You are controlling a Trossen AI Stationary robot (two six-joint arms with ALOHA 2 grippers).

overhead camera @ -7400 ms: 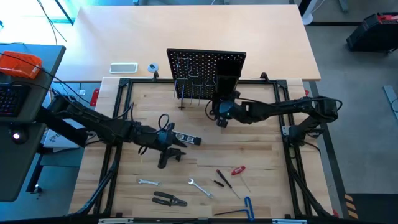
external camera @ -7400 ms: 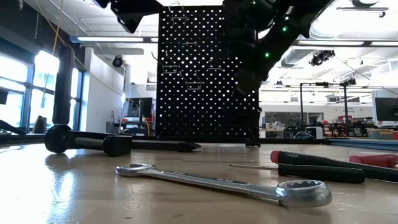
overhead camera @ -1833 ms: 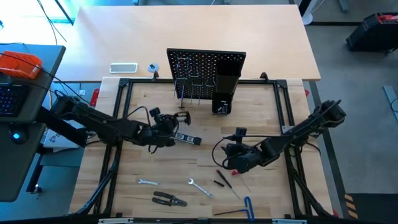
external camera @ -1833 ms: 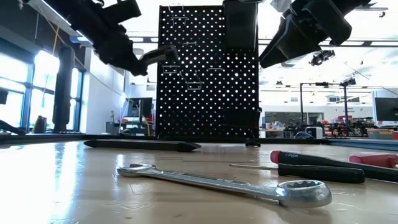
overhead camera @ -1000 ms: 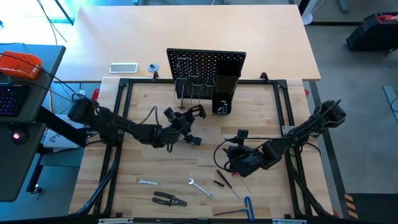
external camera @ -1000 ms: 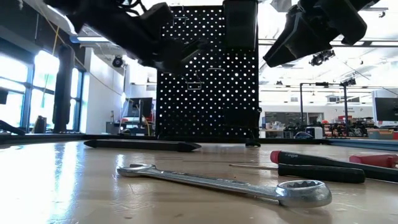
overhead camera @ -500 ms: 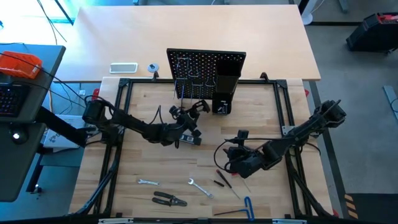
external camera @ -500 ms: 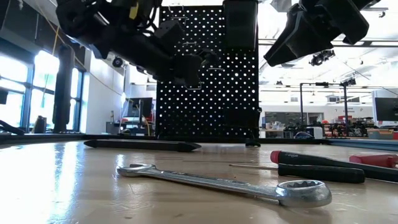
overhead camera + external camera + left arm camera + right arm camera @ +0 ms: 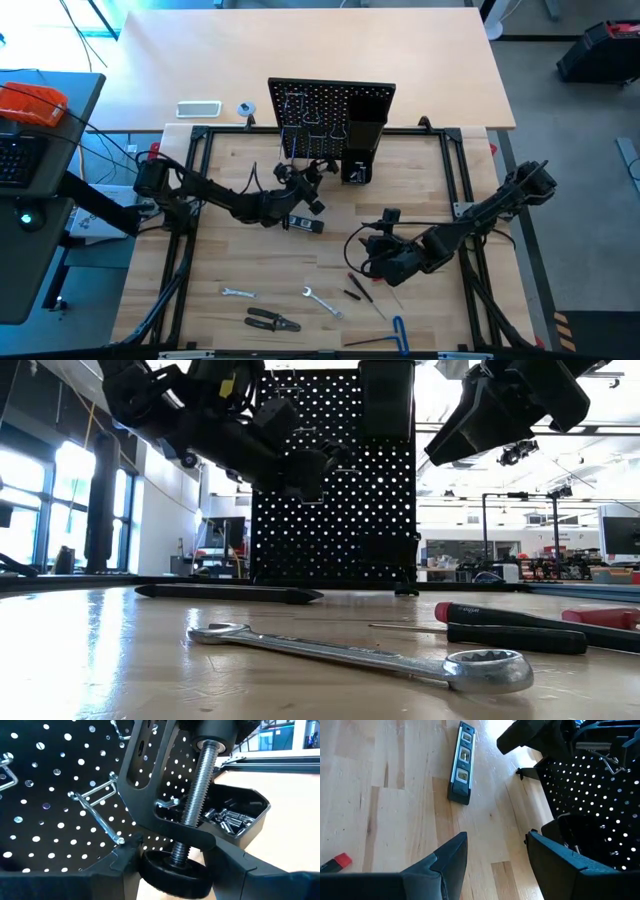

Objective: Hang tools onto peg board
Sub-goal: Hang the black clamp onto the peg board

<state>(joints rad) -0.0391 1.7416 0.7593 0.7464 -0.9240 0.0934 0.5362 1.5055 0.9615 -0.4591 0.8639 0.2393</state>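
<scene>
From above, the left jaws (image 9: 305,190) are gripping the black C-clamp (image 9: 313,172) just before the peg board (image 9: 332,105); at the left wrist, its frame could be missing the hook (image 9: 95,810) and dropping, while the right jaws (image 9: 495,855) are gaping empty.

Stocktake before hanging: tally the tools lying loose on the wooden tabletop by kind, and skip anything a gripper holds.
Silver metal wrenches: 2
Black-handled pliers: 1
Dark bar-shaped level: 1
Blue-handled hex key: 1
Dark-handled screwdrivers: 2
Red-handled screwdriver: 1
Total: 8
</scene>
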